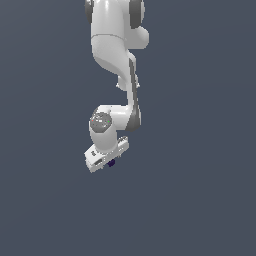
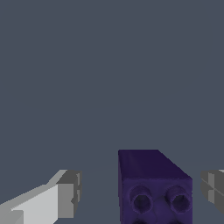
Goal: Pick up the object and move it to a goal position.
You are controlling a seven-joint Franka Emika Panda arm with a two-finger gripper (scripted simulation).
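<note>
The object (image 2: 153, 183) is a dark purple block with two round sockets on the face toward the wrist camera. It sits between my fingers, nearer one finger (image 2: 212, 188) than the other finger (image 2: 65, 194), with a visible gap on each side. My gripper (image 2: 139, 192) is open and touches nothing. In the exterior view the object (image 1: 111, 163) shows only as a tiny dark speck just under the white hand, where the gripper (image 1: 108, 161) points down at the grey ground. No goal marker is visible.
The white arm (image 1: 117, 60) reaches down from the top of the exterior view. Around it there is only a flat, uniform grey-blue surface (image 1: 200, 190).
</note>
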